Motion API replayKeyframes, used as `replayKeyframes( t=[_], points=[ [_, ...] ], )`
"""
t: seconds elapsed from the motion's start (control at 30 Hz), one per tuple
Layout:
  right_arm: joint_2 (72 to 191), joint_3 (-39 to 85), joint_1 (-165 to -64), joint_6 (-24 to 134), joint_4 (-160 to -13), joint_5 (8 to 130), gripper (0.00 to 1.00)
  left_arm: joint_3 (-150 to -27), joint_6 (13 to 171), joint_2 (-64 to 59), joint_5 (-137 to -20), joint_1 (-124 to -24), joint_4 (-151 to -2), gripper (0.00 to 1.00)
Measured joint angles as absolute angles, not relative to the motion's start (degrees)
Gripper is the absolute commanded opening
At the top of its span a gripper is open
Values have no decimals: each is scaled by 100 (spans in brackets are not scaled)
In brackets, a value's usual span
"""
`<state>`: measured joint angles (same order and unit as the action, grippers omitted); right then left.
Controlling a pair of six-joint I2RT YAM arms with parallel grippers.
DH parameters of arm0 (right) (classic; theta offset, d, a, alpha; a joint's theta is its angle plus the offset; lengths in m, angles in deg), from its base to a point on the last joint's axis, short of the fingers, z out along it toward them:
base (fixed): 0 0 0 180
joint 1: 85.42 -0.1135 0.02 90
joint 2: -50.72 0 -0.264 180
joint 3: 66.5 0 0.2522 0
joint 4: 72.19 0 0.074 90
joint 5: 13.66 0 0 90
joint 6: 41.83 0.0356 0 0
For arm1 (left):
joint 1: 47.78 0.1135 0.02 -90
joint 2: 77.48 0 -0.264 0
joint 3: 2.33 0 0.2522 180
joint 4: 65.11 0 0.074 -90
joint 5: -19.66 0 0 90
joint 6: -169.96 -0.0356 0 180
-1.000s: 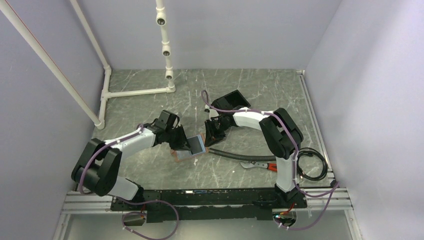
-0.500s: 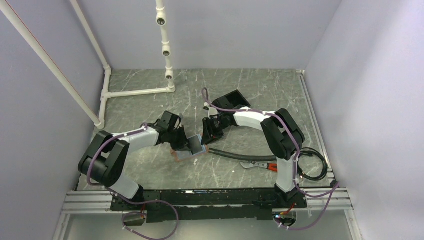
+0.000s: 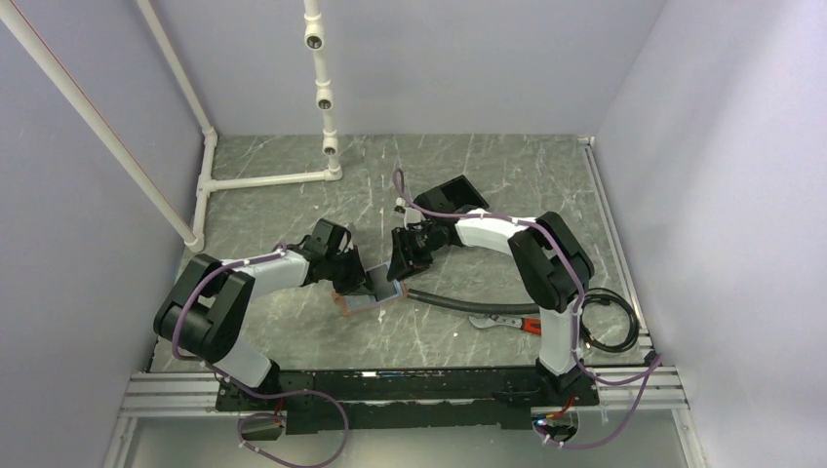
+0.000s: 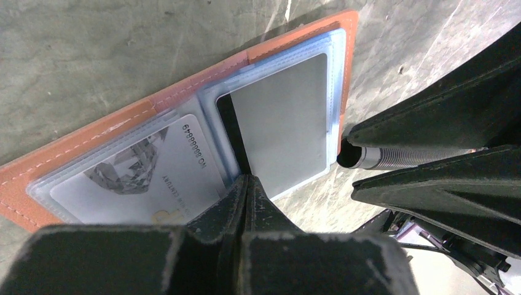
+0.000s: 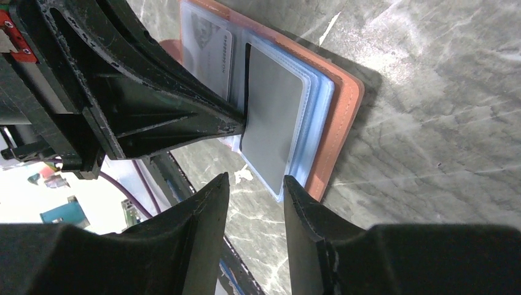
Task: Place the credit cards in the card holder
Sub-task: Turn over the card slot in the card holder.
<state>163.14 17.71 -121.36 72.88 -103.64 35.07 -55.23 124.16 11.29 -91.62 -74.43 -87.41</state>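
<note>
The card holder (image 3: 343,301) lies open on the table, tan leather (image 4: 92,132) with clear sleeves. A grey credit card (image 4: 279,123) with a black stripe rests on its right half. A pale printed credit card (image 4: 141,178) sits in the left sleeve. My left gripper (image 4: 247,179) is shut, its tips against the striped edge of the grey card near the fold. I cannot tell whether anything thin is nipped between them. My right gripper (image 5: 255,181) stands open just off the outer edge of the card holder (image 5: 344,117), with nothing between its fingers.
A black ribbed hose (image 3: 458,304) runs right of the card holder, its open end (image 4: 368,157) close by. A red-handled adjustable wrench and a coiled cable (image 3: 614,327) lie at the right. A black box (image 3: 453,190) sits behind, and a white pipe frame (image 3: 263,180) stands at the back left.
My left gripper has closed at the grey card's edge. My right gripper has opened and drawn back slightly from the card holder, whose right half now lies lower.
</note>
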Motion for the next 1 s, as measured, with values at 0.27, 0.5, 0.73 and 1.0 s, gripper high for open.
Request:
replayKeyframes(
  t=[0.27,0.5,0.73,1.0],
  points=[
    [16384,1771,-12180,7286,-10338,3509,41,-5466,12421,1129,-9212,-7432,-8629,3],
    [16561,1771,-12223,7286,-10314,3515,41,-5429,12423,1122,-9241,-7428,-8553,3],
    [16572,1771,-12234,7288,-10299,3511,38,-5403,12427,1120,-9258,-7421,-8509,3],
    [16502,1771,-12346,7283,-10349,3535,35,-5396,12425,1109,-9258,-7421,-8507,5]
  ],
)
